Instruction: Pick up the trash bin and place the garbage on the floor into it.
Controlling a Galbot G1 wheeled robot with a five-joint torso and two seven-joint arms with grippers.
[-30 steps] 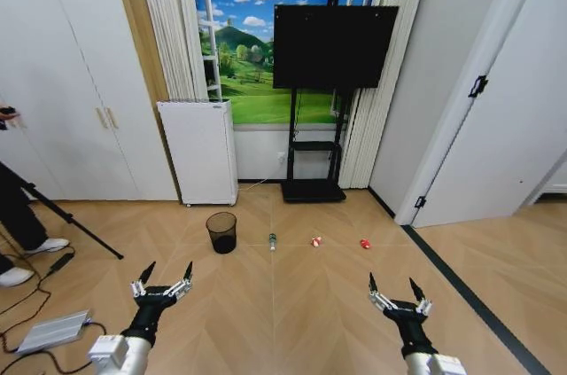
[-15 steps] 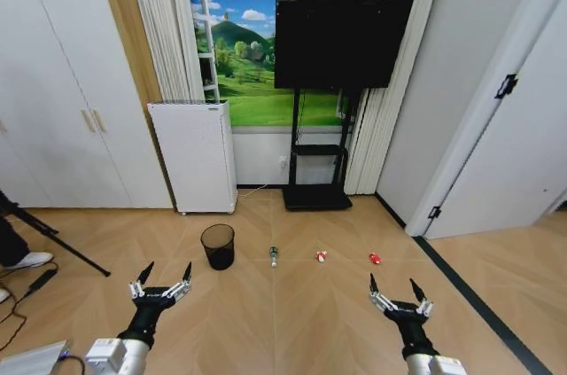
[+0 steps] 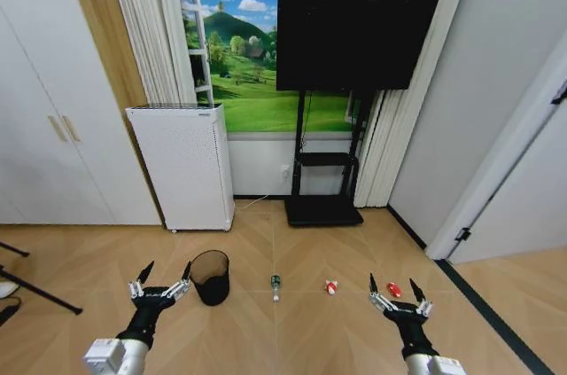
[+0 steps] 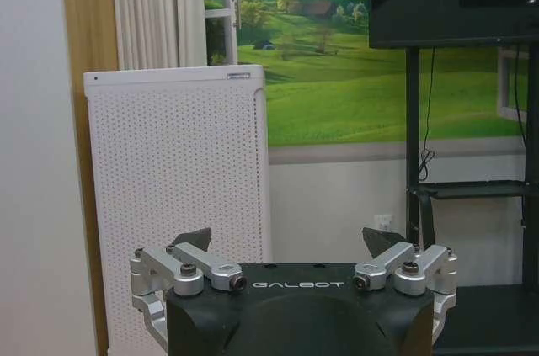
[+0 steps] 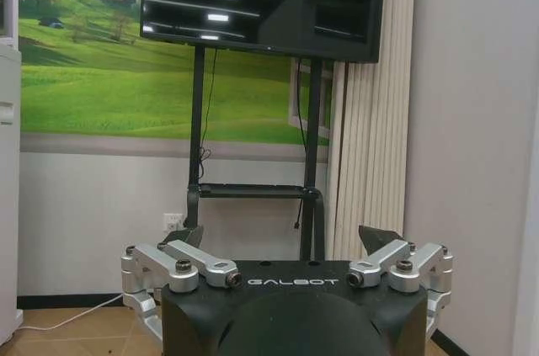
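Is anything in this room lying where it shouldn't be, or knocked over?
Yes: three bits of litter lie loose on the floor in a row, a small bottle and two red-and-white pieces, beside the trash bin rather than in it. The bin stands upright. Both hands, left hand and right hand, are open, holding nothing.

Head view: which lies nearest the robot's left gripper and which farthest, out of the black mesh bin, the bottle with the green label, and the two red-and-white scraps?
From the left gripper, fingers open:
1. Round black wire-mesh trash bin, just beside it.
2. Clear plastic bottle with green label, mid-floor.
3. First red-and-white piece, further right.
4. Second red-and-white piece, farthest, by the right gripper.
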